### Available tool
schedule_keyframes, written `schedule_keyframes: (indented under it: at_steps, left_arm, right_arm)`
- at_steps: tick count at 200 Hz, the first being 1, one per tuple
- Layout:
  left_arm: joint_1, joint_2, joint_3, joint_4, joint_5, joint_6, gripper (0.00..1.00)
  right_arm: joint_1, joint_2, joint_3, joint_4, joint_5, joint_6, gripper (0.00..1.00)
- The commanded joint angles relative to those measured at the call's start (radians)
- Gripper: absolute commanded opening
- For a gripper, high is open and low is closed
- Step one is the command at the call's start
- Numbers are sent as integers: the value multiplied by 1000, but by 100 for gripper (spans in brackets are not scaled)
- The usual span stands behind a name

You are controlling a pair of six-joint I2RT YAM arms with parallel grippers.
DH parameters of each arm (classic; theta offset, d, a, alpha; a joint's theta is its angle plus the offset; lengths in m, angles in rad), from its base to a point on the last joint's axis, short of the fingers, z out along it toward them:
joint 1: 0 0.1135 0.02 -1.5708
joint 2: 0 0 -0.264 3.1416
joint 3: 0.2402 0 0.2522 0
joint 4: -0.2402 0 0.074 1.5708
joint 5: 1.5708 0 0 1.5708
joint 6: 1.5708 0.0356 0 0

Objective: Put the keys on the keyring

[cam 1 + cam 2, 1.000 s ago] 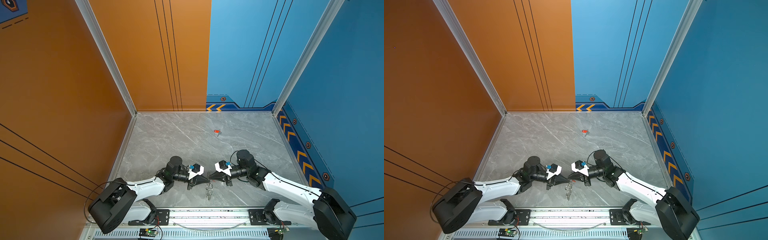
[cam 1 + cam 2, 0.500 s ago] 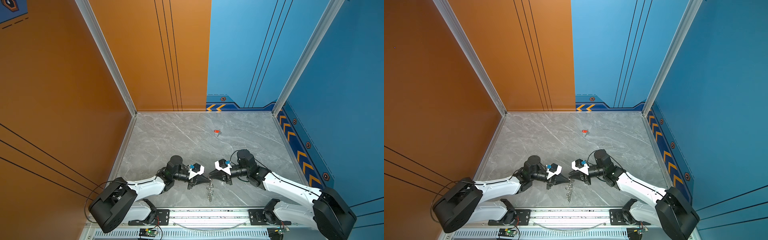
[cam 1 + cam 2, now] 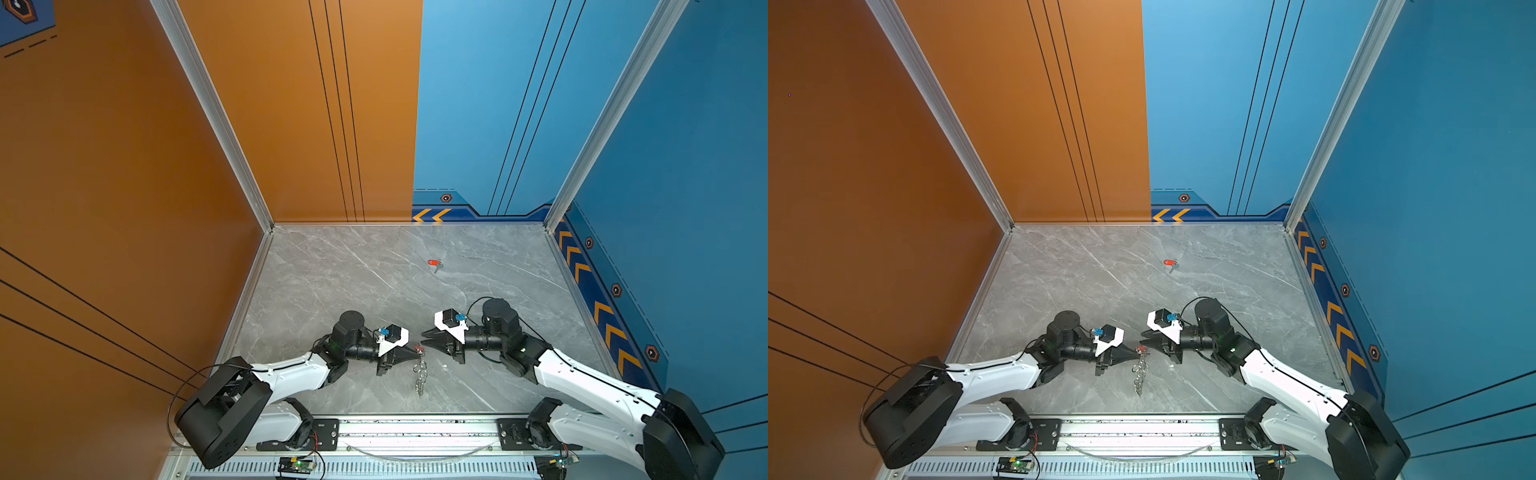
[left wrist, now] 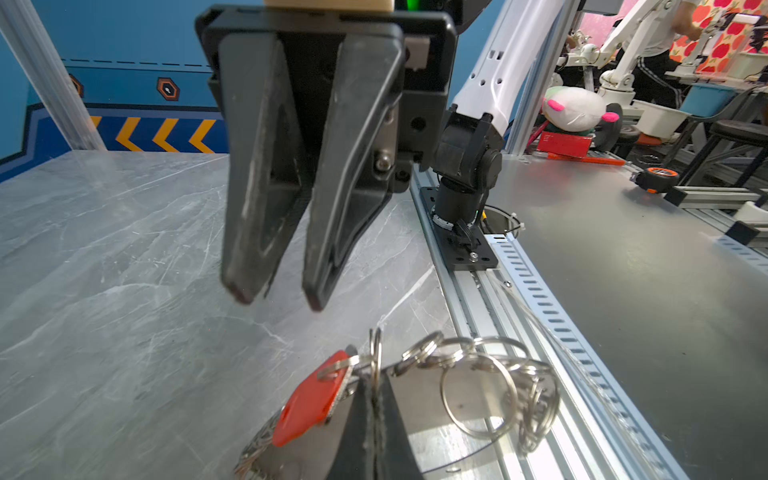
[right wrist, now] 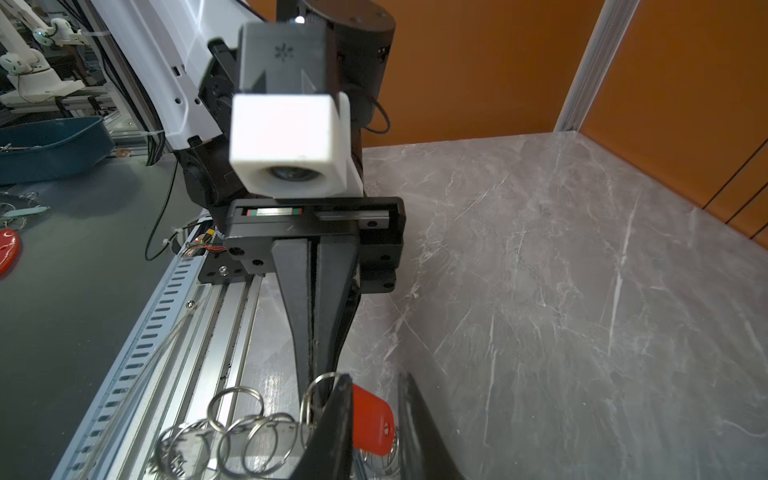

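One ring of the keyring (image 3: 420,376) sits clamped in the left pincer (image 3: 417,353).

Cell colours: orange, blue and grey, with small red spots.
Table (image 3: 332,282) is showing grey marble with thin white veins running across. Left wall (image 3: 124,166) is reading flat orange with slim black lines; back wall (image 3: 332,124) is splitting into orange and blue; right wall (image 3: 685,166) is showing blue, its navy base strip (image 3: 592,291) carrying orange chevrons. Loose key (image 3: 433,262) is wearing an orange-red tag; second key (image 4: 309,405) likewise. Keyring (image 4: 478,374) is glinting silver. Left arm (image 3: 291,374) and right arm (image 3: 582,382) are showing white shells and black joints; right gripper (image 4: 276,297) is looking matte black.
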Motion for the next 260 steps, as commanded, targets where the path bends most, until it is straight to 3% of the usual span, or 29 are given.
schedule_keyframes:
  at_steps: [1,32,165,260]
  left_arm:
    - [-2,-28,-12,26,-48,26,0]
    - [-1,-41,-20,26,-68,31,0]
    - [-1,-20,-8,26,-31,20,0]
    - [-3,4,4,26,-2,10,0]
  right_arm:
    - [-16,-10,-10,-5,-28,29,21]
    - [-15,27,34,-81,-117,13,20]
    - [16,69,46,-139,-112,-54,21]
    - [26,99,63,-159,-106,-66,13]
